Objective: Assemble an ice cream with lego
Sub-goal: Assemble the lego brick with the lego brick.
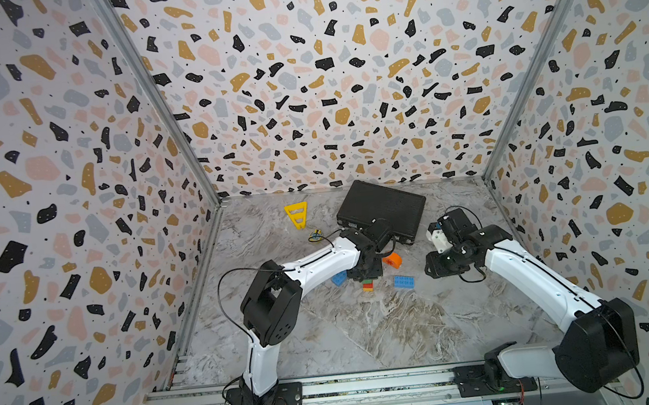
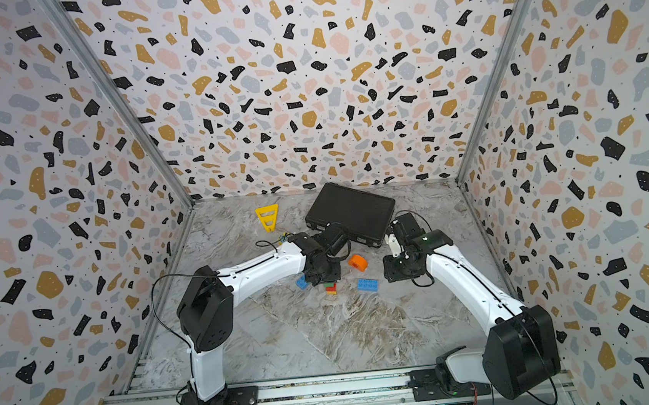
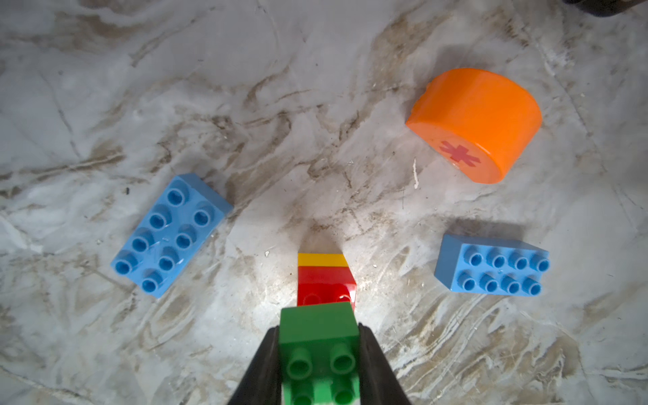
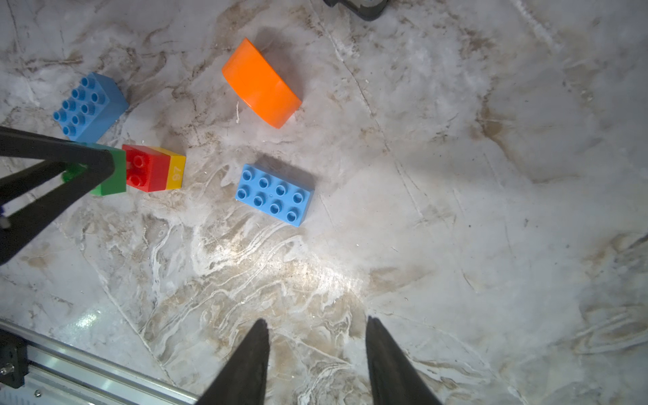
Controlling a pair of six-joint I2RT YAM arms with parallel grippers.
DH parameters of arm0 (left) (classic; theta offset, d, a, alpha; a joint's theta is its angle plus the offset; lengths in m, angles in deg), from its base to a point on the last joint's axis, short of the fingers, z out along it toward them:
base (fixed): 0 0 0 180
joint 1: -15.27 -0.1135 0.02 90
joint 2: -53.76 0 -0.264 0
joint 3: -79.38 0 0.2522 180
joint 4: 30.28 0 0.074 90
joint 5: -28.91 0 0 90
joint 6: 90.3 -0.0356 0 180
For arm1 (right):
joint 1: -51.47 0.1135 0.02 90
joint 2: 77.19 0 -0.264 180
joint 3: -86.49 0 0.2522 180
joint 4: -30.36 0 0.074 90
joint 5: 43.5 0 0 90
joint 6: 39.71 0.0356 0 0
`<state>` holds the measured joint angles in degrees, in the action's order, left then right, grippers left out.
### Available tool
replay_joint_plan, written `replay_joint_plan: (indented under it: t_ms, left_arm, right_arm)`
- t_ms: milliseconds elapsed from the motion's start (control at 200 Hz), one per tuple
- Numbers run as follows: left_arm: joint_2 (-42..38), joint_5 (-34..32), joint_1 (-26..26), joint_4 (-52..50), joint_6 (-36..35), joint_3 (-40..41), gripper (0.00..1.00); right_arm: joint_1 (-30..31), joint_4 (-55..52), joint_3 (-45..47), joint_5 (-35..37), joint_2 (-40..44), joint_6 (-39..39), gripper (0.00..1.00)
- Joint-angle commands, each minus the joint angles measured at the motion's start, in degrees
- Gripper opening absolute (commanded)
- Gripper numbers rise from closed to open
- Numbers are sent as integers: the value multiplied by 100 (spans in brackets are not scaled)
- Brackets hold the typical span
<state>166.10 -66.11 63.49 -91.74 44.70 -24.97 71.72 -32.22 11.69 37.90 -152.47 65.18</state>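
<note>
dome (image 3: 480, 115) orange, red asterisk | bricks (image 3: 168, 235) blue | table (image 3: 315, 105) grey-brown marble

Your left arm (image 1: 320, 262) reaches toward mid-bench (image 1: 366, 328), with the left gripper (image 3: 319, 329) pointing down and its jaws clamped on the green brick (image 3: 317, 350). Your right arm (image 1: 529, 269) runs along the right edge, and the right gripper (image 4: 317, 321) hangs with its jaws parted.

We see green brick (image 3: 317, 328) gripped, overlapping red-on-yellow stack (image 3: 324, 277); blue bricks (image 3: 168, 235) (image 3: 491, 264) flank it, studs up; orange half-round (image 3: 473, 119) apart, curved face up.
</note>
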Motion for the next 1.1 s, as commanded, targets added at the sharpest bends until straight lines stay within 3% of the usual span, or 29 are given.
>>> replay_joint_plan:
  t_ms: [0,536,1091]
  left_arm:
    - [-151,58,-24,32,-221,-62,28]
    - [76,264,-22,181,-358,-52,28]
    - [180,-129,-23,167,-485,-20,28]
  right_arm:
    - [-29,-14,-65,-32,51,-49,48]
    - [-30,-15,-49,-27,49,-54,48]
    - [-30,-11,-62,-54,36,-63,48]
